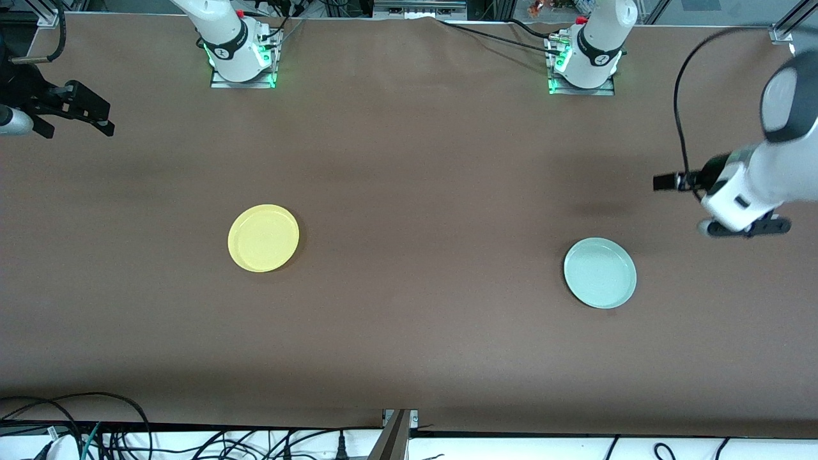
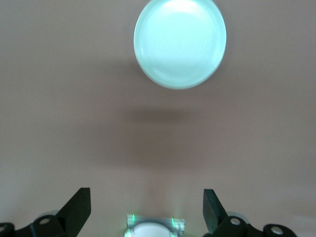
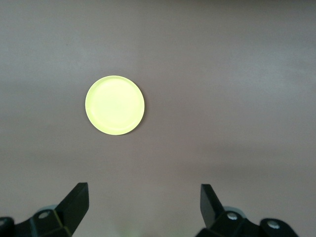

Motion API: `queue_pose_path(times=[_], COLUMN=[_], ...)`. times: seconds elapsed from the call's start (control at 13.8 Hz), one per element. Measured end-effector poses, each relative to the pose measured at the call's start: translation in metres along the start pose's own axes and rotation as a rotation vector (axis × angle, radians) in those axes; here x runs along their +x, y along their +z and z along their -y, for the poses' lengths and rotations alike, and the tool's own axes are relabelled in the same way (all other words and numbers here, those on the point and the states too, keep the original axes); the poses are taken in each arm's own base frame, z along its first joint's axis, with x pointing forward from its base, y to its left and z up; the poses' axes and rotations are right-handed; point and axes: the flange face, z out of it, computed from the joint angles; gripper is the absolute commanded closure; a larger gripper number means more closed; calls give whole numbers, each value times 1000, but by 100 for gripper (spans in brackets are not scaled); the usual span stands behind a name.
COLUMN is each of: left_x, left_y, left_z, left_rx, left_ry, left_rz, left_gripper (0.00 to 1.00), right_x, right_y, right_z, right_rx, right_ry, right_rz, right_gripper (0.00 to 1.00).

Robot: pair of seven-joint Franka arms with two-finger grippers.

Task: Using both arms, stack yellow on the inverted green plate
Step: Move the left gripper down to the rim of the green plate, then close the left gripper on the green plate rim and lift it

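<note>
The yellow plate point(image 1: 263, 237) lies right side up on the brown table point(image 1: 415, 160), toward the right arm's end and roughly midway between the edge where the arm bases stand and the edge nearest the front camera. The green plate point(image 1: 600, 273) also sits rim up, toward the left arm's end of the table and slightly nearer the front camera than the yellow one. The two plates are well apart, with bare tabletop between them.

The right gripper point(image 1: 96, 118) hangs in the air over the table's edge at the right arm's end, near the corner by the bases. In the right wrist view its fingers point(image 3: 74, 202) stand wide apart and hold nothing, and the yellow plate point(image 3: 115, 105) shows on the table ahead of them.

The left gripper point(image 1: 744, 227) is up over the left arm's end of the table, close to that edge and beside the green plate without touching it. In the left wrist view its fingers point(image 2: 79, 205) are spread wide with nothing between them, and the green plate point(image 2: 180, 43) lies ahead of them, with a soft shadow on the table between plate and fingers.
</note>
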Motion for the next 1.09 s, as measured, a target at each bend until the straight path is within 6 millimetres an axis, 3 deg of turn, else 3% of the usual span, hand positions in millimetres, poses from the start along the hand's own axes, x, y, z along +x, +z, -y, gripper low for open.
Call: queue_pose_path(times=[0.29,0.51,0.73,0.94,1.02,1.09], left_x=[78,123,143,152,153,153], left_y=[79,141,196,219,222,222], left_z=[39,42,29,26,27,27], left_rx=[-23,-16,1,23,25,27], left_ry=[151,233,351,453,464,474], left_rz=[-97,-194,-256,-293,-294,-294], left_gripper=[0,0,0,2,26,42], right_x=[0,0,-4,-1,1,3], right_y=[2,9,16,22,25,29], right_z=[-3,-2,-2,-3,-4,-5], right_rx=[1,2,5,7,8,9], right_ry=[6,-3,-36,-48,-49,-50], right_rz=[12,42,101,113,120,126], right_gripper=[0,0,0,0,0,0])
